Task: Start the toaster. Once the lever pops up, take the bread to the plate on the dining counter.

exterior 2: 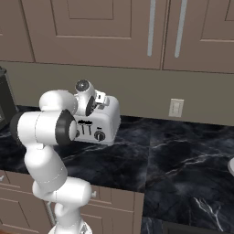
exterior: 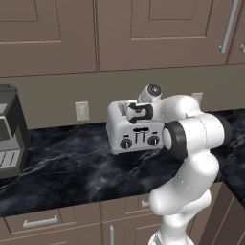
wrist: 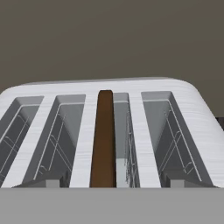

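The toaster (exterior: 135, 132) sits on the black marble worktop (exterior: 72, 162) against the wall, at twelve o'clock from us, its brushed silver box showing four slots from above. The bread (wrist: 104, 138), a thin dark brown slice, stands on edge in the third slot from the left, so we judge it is loaded for toasting. Our gripper (exterior: 135, 113) hangs over the top, fingers spread and holding nothing, probably lined up over the slice. Black knobs (exterior: 126, 143) and sliders dot the front.
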